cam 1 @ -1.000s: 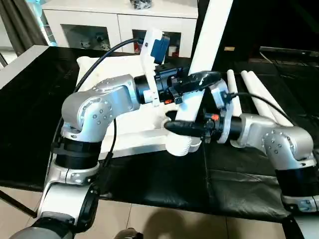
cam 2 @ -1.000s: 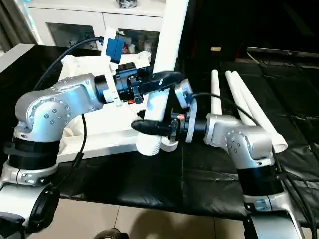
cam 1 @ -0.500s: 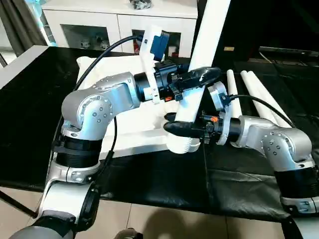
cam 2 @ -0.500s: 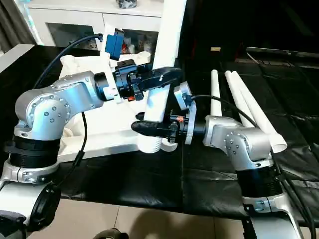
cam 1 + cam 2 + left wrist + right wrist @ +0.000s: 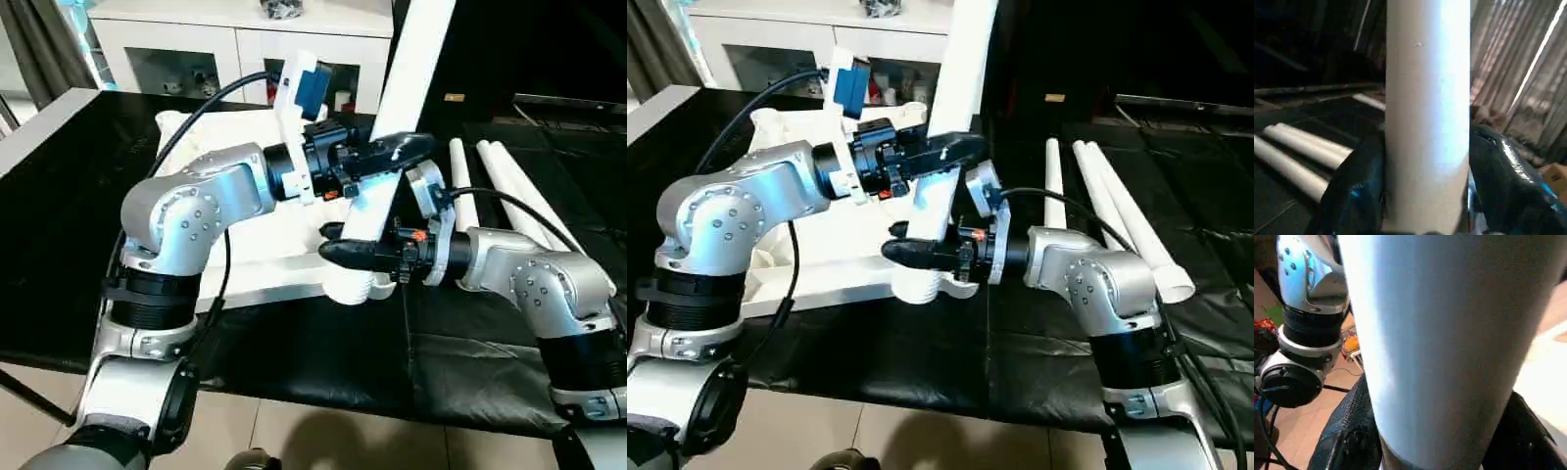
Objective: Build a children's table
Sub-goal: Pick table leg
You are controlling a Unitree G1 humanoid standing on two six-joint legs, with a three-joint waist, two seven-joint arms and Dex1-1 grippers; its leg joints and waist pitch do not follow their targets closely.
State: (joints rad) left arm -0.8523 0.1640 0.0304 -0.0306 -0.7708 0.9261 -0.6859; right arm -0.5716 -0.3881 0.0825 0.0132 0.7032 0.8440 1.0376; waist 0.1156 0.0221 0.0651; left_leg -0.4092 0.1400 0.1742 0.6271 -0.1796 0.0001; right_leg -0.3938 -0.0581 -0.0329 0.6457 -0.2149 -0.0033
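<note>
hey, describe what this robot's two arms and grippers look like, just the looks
Both arms are rounded silver shells dotted with small screws, joined by black ribbed rings. The left gripper and right gripper each have two glossy black fingers. A black cable loops over each forearm. The left wrist carries a white bracket with a blue block; small orange-red marks sit by both wrists.

Smooth white plastic leg [image 5: 411, 69]; glossy black fingers [image 5: 1508, 171].

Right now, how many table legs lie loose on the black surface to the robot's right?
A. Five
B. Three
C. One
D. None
B: three white loose legs lie side by side on the black surface by the right arm, while a fourth leg stands at the tabletop corner, flanked by both grippers.
</note>
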